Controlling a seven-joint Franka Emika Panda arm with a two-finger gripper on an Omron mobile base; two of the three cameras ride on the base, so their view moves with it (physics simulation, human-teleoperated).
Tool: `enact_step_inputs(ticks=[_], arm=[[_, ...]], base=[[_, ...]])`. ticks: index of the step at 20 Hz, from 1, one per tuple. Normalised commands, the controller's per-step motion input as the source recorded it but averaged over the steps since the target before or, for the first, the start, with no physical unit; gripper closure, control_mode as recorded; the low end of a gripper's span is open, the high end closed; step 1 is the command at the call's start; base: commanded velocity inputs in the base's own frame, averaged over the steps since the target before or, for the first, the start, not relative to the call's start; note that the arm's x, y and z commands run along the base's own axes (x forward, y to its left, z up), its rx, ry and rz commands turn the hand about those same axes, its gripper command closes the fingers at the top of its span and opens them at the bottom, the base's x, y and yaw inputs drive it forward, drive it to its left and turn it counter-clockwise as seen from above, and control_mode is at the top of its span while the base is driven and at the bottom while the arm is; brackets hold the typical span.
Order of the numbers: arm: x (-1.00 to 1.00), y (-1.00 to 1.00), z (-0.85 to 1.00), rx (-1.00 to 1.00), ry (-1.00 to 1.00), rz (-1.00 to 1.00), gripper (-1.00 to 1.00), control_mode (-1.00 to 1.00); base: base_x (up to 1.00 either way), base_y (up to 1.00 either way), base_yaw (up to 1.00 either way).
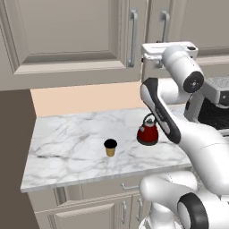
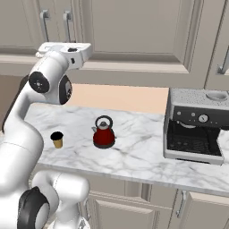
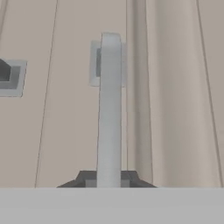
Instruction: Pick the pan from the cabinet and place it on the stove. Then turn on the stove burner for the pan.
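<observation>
Tool clamps the closed cabinet handle.

A red kettle and a small cup stand apart on the marble counter. An espresso machine sits to their right, below taupe cabinets.

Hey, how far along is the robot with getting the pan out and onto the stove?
Early. Nothing looks finished: the cabinet door is closed, so no pan is out. In hand: the gripper is shut on the cabinet handle, ready to pull the door. Left: open it, take the pan, set it on the stove and turn on its burner. The red kettle and the small cup sit untouched on the counter.
</observation>
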Motion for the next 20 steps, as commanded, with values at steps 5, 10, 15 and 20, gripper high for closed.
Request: enact_step_inputs(ticks=[5, 10, 15, 20], arm=[[-0.84, -0.43, 0.34, 0.0, 0.0, 0.05, 1.0, -1.0], [-0.94, -0.6, 0.26, 0.0, 0.0, 0.09, 1.0, -1.0], [-1.0, -0.67, 0.24, 0.0, 0.0, 0.07, 1.0, -1.0], [-0.9, -0.73, 0.26, 0.0, 0.0, 0.06, 1.0, -1.0]], base=[[0.0, 0.0, 0.0], [0.0, 0.0, 0.0], [0.0, 0.0, 0.0], [0.0, 0.0, 0.0]])
